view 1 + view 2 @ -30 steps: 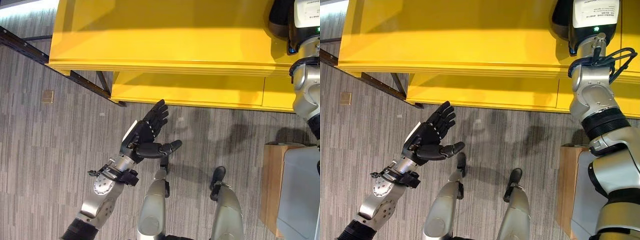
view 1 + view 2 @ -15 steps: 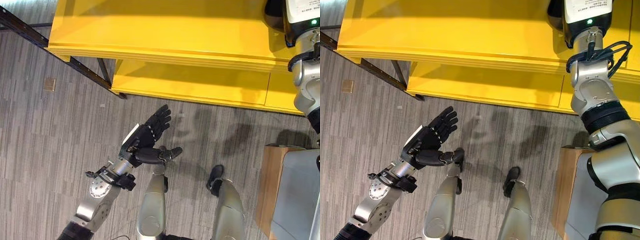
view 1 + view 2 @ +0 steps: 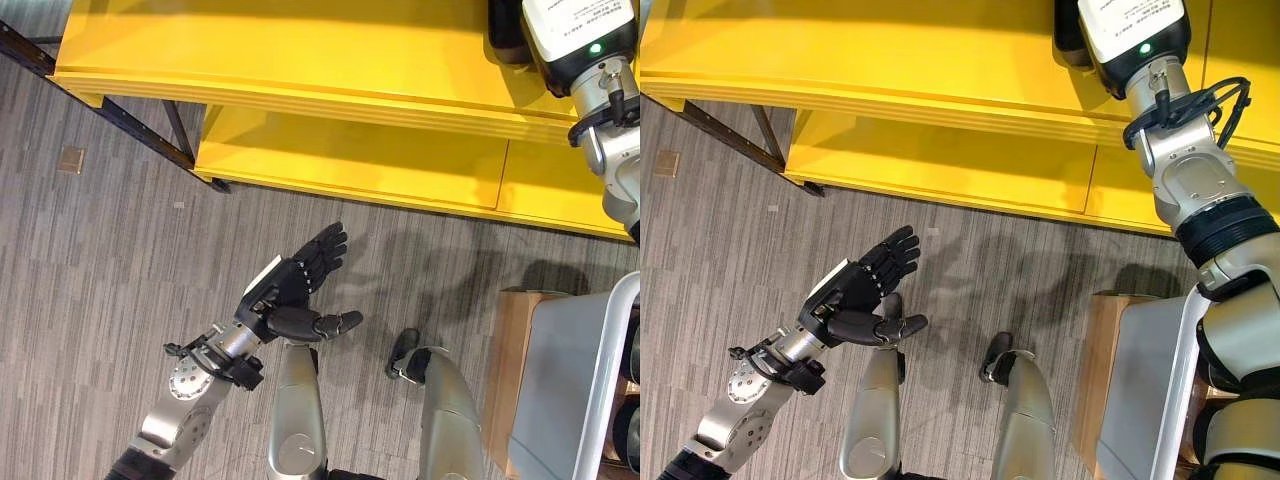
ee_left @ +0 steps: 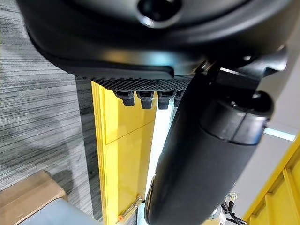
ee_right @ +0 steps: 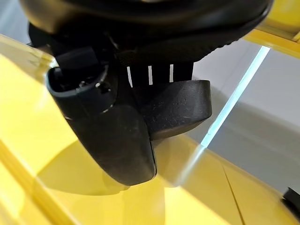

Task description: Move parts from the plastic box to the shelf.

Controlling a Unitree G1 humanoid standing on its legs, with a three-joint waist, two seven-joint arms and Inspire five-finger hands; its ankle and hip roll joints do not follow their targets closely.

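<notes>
Reaching over the yellow metal shelf (image 3: 890,60) | right hand (image 5: 140,103) was curled round a dark part (image 5: 180,108) just above it | left hand (image 3: 300,285) was held spread, empty, well apart.

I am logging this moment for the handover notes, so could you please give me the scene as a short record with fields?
left hand: open, fingers straight, holding nothing, over the floor in front of the shelf
right hand: reached over the top of the yellow shelf, curled round a dark part
dark part: held just above the shelf top; whether it touches cannot be told
plastic box: grey, at the robot's right, beside a brown cardboard box
floor: grey striped carpet
</notes>
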